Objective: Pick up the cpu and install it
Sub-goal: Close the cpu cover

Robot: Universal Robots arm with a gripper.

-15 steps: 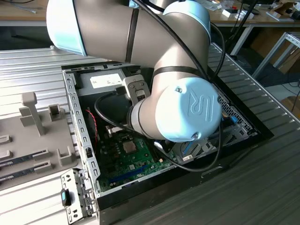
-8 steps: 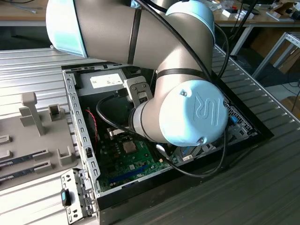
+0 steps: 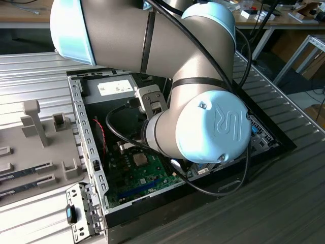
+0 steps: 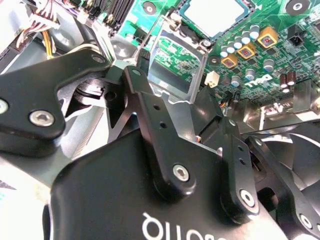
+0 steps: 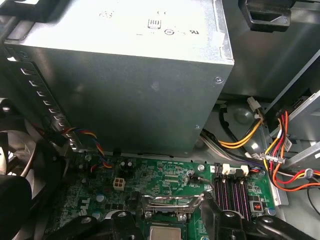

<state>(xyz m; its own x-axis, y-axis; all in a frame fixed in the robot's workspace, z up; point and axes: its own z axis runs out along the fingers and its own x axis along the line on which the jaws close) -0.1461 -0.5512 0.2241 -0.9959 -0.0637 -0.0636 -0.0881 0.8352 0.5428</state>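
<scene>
Gripper: the black, matte, bolted-link gripper point(image 4: 165, 100) is hanging just above the board, and it is set about half open.

CPU: the small flat square chip with a plain silver-grey metal top point(image 4: 216, 15) is sitting in its socket on the green circuit board point(image 3: 137, 175), not carried by the arm; in the first wrist view it is showing as a pale square point(image 5: 165, 233) between the gripper's dark links.

Socket frame: the shiny hinged metal load plate point(image 4: 175, 70) is standing open, tilted up beside the chip — a thin wire lever point(image 4: 150, 32) is running along its edge.

Doing it well: I'd judge the chip needs to lie flat and square in the socket, with no sideways push, and the thin plate and lever want gentle, even pressure.

Board: a glossy green surface, studded with small silver cylinders and gold-topped square parts point(image 4: 247, 50).

Further back: the big dull-grey sheet-metal power-supply box point(image 5: 125, 75) is looming over the board, and bundled yellow, red and black wires point(image 5: 280, 145) are trailing beside it.

Case: an open grey steel computer chassis point(image 3: 84, 147) is lying on a ribbed metal table point(image 3: 30, 76) — the bulky silver-and-pale-blue robot arm point(image 3: 203, 117) is reaching down into it.
</scene>
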